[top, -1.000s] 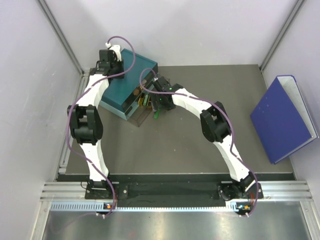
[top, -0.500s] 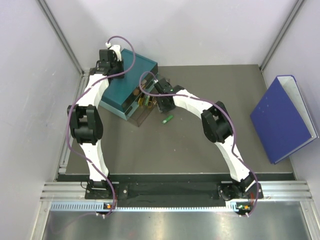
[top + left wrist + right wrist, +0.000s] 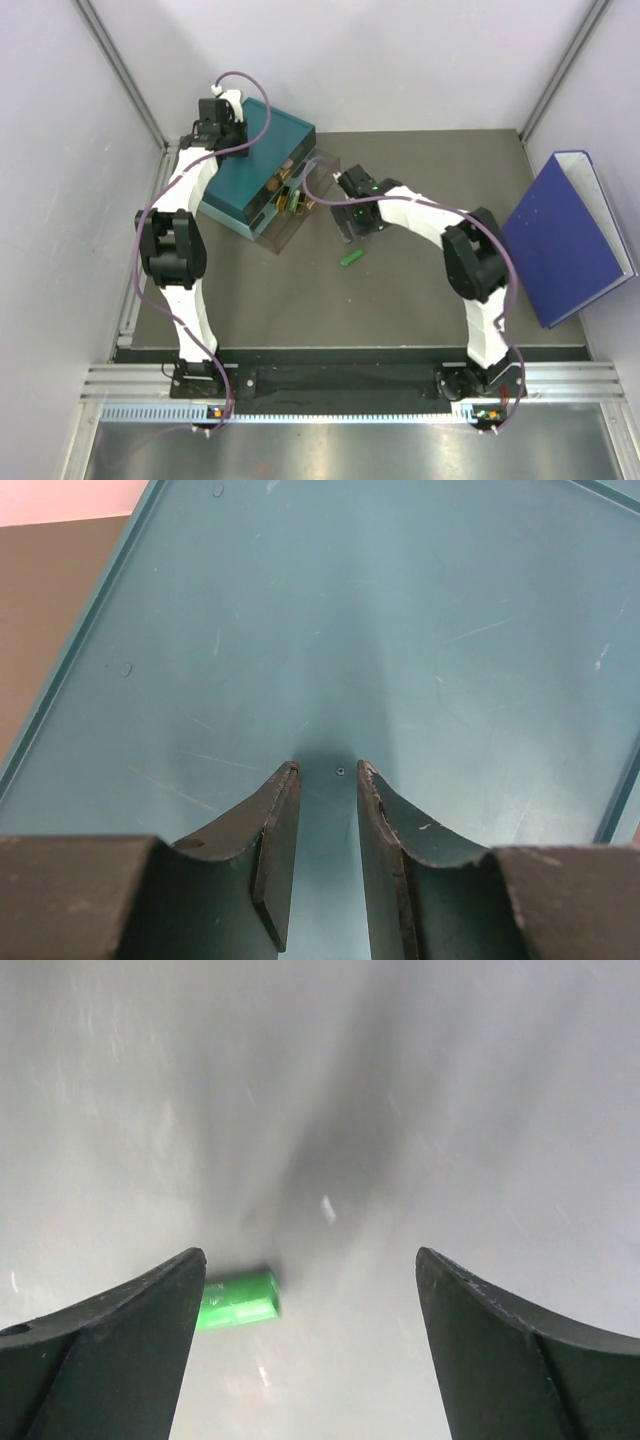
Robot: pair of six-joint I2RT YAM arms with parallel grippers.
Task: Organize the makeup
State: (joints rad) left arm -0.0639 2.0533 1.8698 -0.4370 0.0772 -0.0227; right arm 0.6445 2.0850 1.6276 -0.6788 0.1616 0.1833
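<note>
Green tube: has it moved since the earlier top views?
Yes. The green tube has shifted away from the teal drawer box, down-right in the view.

green tube point(image 3: 351, 257), teal drawer box point(image 3: 275, 135), blue binder point(image 3: 565, 235), grey table point(image 3: 400, 300)

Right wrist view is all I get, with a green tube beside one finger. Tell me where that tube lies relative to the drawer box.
Observer: In the top view the green tube lies on the table, apart from the teal drawer box. It is off to the right of the pulled-out clear drawer and nearer the arm bases.
Operator: Report what's in that drawer.
Observer: Small tan and gold makeup pieces sit in it, too small to count.
Operator: Give me the left arm.
Observer: The left gripper points down at the box's teal lid, fingers slightly apart, nothing between them.
</note>
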